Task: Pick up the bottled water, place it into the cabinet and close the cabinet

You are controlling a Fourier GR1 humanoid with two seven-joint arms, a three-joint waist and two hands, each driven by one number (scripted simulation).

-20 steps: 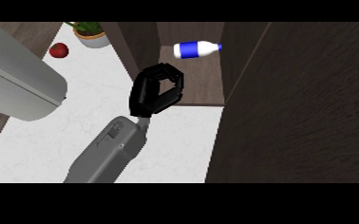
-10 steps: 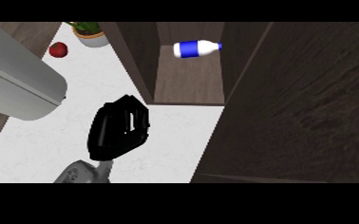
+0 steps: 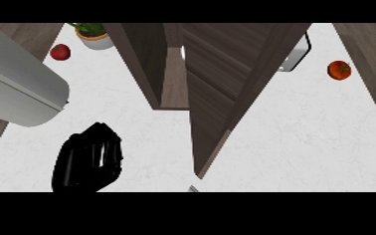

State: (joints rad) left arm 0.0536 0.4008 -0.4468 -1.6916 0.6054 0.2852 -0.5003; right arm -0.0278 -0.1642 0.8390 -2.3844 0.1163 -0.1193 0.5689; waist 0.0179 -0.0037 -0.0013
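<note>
The bottled water is only just visible; it sits mostly hidden inside the cabinet [image 3: 172,79] behind the cabinet door [image 3: 228,89], which stands swung partway across the opening. One black hand [image 3: 88,159] hangs low over the white counter [image 3: 294,129], holding nothing; which hand it is, and how its fingers lie, I cannot tell. Risk: the door not shutting flush if pushed off-line.

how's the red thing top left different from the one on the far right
The red fruit at upper left is darker, plain red and sits beside the potted plant. The tomato at far right is lighter, orange-red with a small green top, and sits on the other side of the cabinet door. Both are small, round and rest on the white counter.
</note>
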